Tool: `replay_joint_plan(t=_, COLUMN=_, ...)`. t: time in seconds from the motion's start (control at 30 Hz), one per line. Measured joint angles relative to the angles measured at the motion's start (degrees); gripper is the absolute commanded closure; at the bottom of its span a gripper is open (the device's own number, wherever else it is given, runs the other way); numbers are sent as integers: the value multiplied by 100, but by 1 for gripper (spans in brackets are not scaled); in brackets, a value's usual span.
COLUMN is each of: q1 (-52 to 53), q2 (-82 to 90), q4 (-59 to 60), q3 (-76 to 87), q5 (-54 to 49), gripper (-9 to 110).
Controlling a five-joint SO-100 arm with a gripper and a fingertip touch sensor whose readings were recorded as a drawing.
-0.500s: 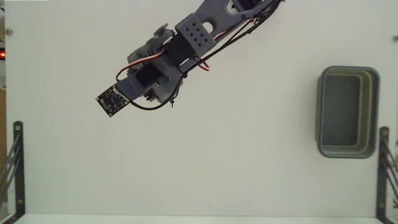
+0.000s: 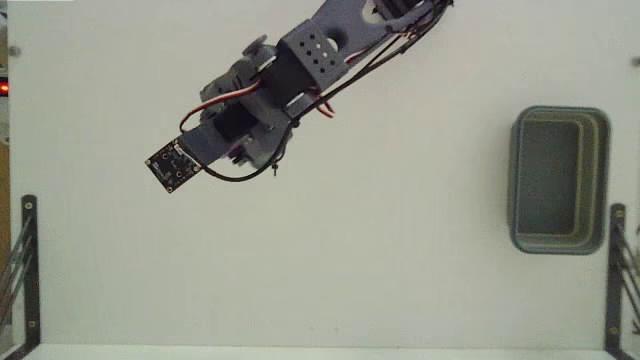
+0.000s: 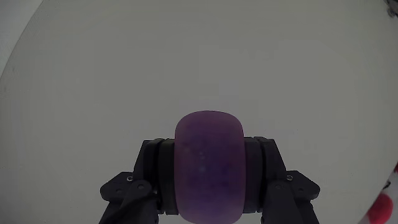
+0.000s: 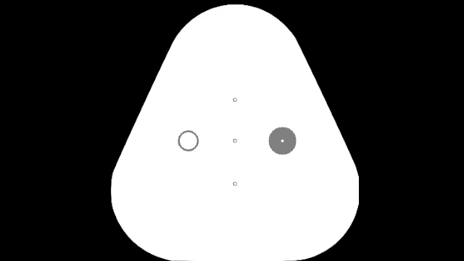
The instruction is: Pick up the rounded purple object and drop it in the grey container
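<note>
Gripping the smooth, rounded purple object (image 3: 208, 167) between both jaws, the black 2-finger gripper (image 3: 209, 186) has shifted slightly left and up in the fixed view, so pickup looks done; the rectangular grey-green container (image 2: 559, 180) sits well apart, right.

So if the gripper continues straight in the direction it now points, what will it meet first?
Probably only the bare white table. In the wrist view the gripper is shut on the purple ball, and nothing else lies ahead. In the fixed view it points lower left, away from the grey container. Its height is unclear.
</note>
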Motion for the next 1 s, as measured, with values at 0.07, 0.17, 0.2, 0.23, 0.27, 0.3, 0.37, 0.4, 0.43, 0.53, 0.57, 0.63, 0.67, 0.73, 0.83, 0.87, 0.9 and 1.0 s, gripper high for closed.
replay_joint_plan(t=0.07, q1=0, q2=-88, q4=158, q3=-220, q5=0, gripper=48)
replay_joint_plan(t=0.17, q1=0, q2=-141, q4=316, q3=-492, q5=0, gripper=48)
replay_joint_plan(t=0.2, q1=0, q2=-185, q4=387, q3=-554, q5=0, gripper=48)
replay_joint_plan(t=0.23, q1=0, q2=-202, q4=404, q3=-633, q5=0, gripper=48)
replay_joint_plan(t=0.27, q1=0, q2=-220, q4=404, q3=-659, q5=0, gripper=48)
replay_joint_plan(t=0.3, q1=0, q2=-220, q4=404, q3=-659, q5=0, gripper=48)
replay_joint_plan(t=0.37, q1=0, q2=-220, q4=422, q3=-659, q5=0, gripper=48)
replay_joint_plan(t=0.4, q1=0, q2=-220, q4=422, q3=-659, q5=0, gripper=48)
replay_joint_plan(t=0.43, q1=0, q2=-220, q4=422, q3=-668, q5=0, gripper=48)
replay_joint_plan(t=0.53, q1=0, q2=-220, q4=422, q3=-668, q5=0, gripper=48)
replay_joint_plan(t=0.57, q1=0, q2=-220, q4=422, q3=-668, q5=0, gripper=48)
replay_joint_plan(t=0.63, q1=-26, q2=-220, q4=422, q3=-668, q5=0, gripper=48)
replay_joint_plan(t=0.67, q1=-44, q2=-220, q4=422, q3=-668, q5=0, gripper=48)
replay_joint_plan(t=0.73, q1=-114, q2=-220, q4=422, q3=-668, q5=0, gripper=48)
replay_joint_plan(t=0.83, q1=-255, q2=-220, q4=422, q3=-668, q5=0, gripper=48)
replay_joint_plan(t=0.87, q1=-325, q2=-220, q4=422, q3=-668, q5=0, gripper=48)
replay_joint_plan(t=0.9, q1=-396, q2=-220, q4=422, q3=-668, q5=0, gripper=48)
replay_joint_plan(t=1.0, q1=-606, q2=-220, q4=422, q3=-668, q5=0, gripper=48)
